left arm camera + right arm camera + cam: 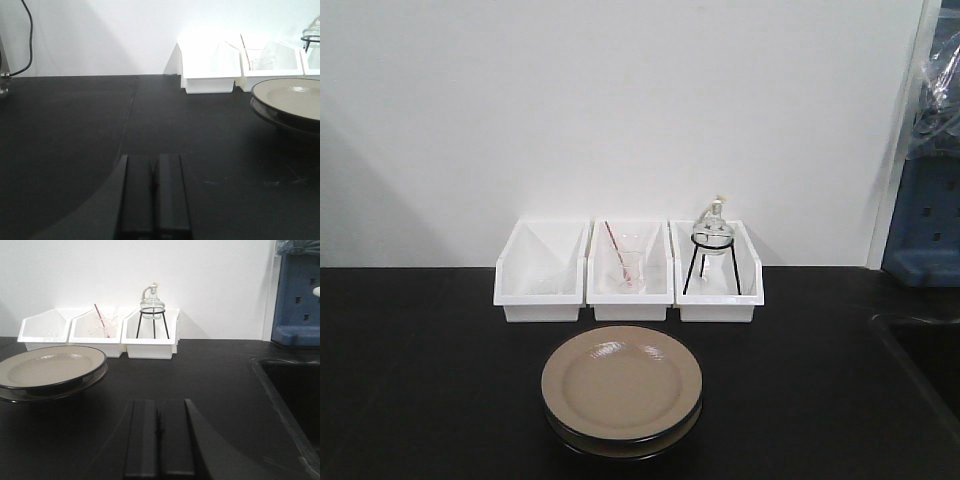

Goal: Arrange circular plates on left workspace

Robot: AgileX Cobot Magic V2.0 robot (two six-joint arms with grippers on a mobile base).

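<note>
My left gripper (pixel 154 192) is closed, empty, low over bare worktop (pixel 420 380). The plates (pixel 621 385) sit stacked centre, before the white bins (pixel 628 270). Right gripper (pixel 159 437) is closed, empty. Risk: glossy rims slip, both lift together, or hit the bins.

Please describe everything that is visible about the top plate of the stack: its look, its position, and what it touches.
The top plate is round and shallow, with a glossy tan upper face, a reflection near its far side, and a thin dark rim. It looks like glazed ceramic and seems empty. It lies flat on a second plate, slightly offset, so the lower one shows at the near edge. The stack rests on the black countertop, in front of the middle white bin and apart from it. Neither gripper touches it.
</note>
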